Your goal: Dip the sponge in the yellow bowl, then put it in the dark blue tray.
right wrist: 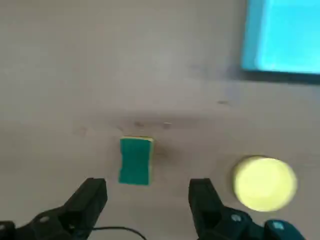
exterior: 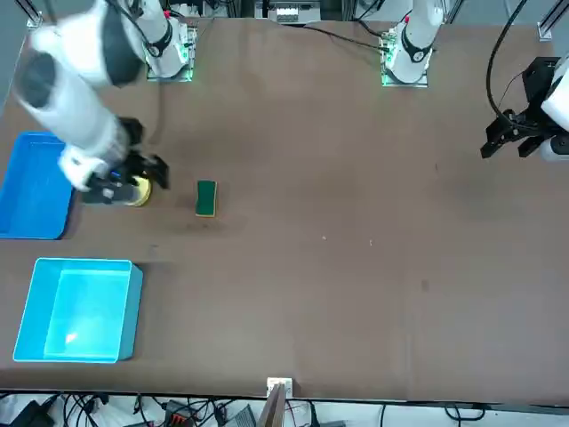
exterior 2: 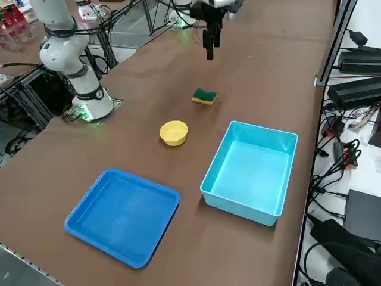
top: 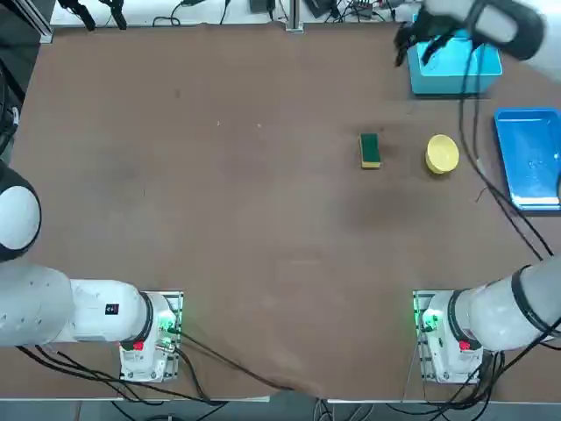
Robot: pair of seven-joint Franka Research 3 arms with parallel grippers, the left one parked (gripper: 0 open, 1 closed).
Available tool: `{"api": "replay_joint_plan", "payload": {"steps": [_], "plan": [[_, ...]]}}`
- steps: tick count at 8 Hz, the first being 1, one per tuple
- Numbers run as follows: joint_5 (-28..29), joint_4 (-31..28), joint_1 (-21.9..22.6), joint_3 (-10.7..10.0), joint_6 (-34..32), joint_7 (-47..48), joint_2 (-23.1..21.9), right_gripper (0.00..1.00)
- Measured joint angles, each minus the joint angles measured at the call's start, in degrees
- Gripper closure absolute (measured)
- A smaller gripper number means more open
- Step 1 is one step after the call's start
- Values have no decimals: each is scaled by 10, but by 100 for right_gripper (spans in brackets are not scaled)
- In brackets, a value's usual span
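Sponge (top: 370, 150) free on the table, green side up, not yet picked.

We see it lying just beside the yellow bowl (top: 442, 153), with the dark blue tray (top: 529, 158) past the bowl at the table's right edge. Our right gripper (right wrist: 147, 197) hangs above them, fingers spread wide and empty; we judge that leaves it ready to straddle the sponge's narrow sides. The light cyan box (exterior 2: 251, 171) is no part of this job.

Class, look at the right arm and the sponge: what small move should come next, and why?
Probably lower the right gripper onto the sponge. Its jaws are open and empty, raised above the table, and the sponge lies untouched beside the yellow bowl.
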Motion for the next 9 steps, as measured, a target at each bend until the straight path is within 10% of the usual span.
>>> {"api": "replay_joint_plan", "payload": {"steps": [3, 9], "plan": [[0, -93, 43, 0, 135, 27, 49, 0], [0, -100, 56, -2, 159, 28, 138, 0]]}}
